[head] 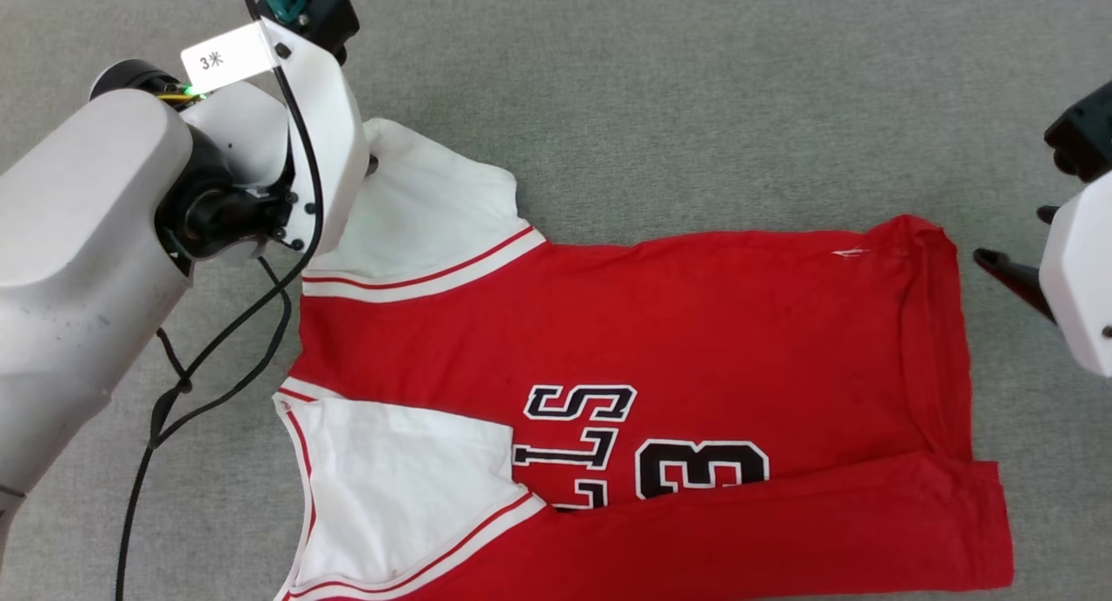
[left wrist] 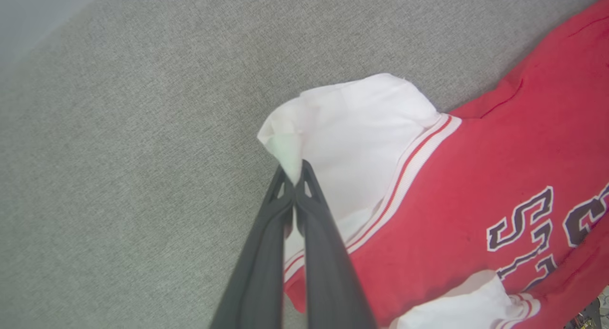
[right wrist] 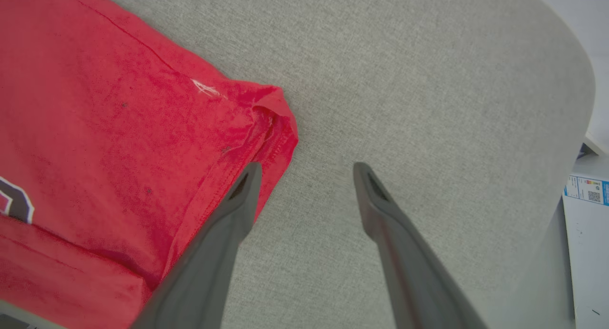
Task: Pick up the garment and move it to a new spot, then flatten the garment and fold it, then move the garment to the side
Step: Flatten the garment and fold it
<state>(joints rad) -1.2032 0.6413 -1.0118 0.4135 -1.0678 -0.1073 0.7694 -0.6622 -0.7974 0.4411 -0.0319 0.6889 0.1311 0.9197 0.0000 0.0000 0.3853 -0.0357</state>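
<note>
Pinched shut with the left gripper [left wrist: 295, 177] on the white sleeve tip [left wrist: 285, 143], ten o'clock of the garment [head: 695, 323], likely to fold it inward. Spread front up on the grey cloth [head: 695, 106], six o'clock edge already turned in. Held wide apart and empty with the right gripper [right wrist: 304, 169] by the three o'clock hem corner [right wrist: 273, 110], probably to grasp next.
</note>
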